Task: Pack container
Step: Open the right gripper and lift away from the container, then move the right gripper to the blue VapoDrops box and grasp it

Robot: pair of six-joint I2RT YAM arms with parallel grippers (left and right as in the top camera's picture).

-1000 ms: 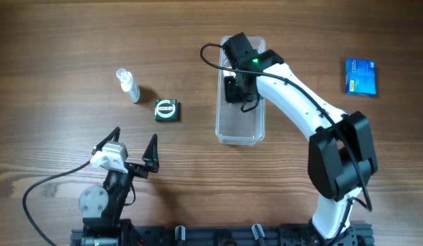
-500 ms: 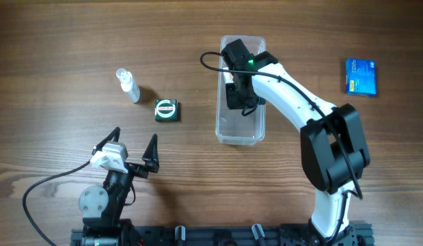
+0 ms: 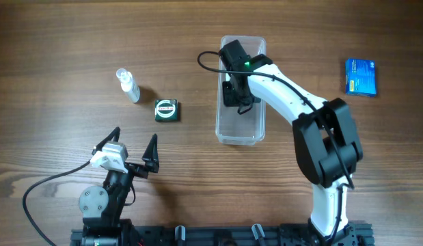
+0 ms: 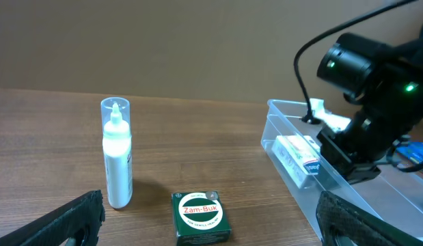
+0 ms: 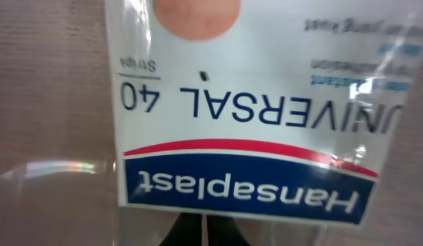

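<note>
The container [image 3: 240,141] is a long clear tub at the table's middle, also in the left wrist view [image 4: 285,108]. My right gripper [image 3: 233,94] is down inside its far half. In the right wrist view the two fingertips [image 5: 204,232] are pressed together with nothing between them, at the near edge of a white and blue Hansaplast box [image 5: 252,130] lying in the tub. The left wrist view shows that box [image 4: 296,154] against the tub's left wall, beside the gripper. My left gripper [image 3: 134,140] is open and empty at the front left.
A small white nozzle bottle with a clear cap stands at the left, also in the left wrist view [image 4: 117,154]. A green Zam-Buk box [image 3: 167,110] lies between it and the tub, in front of my left gripper [image 4: 201,217]. A blue box [image 3: 361,76] lies far right.
My right gripper has shifted slightly toward the tub's left wall, and the arm's elbow has swung left. The left arm has not moved.
</note>
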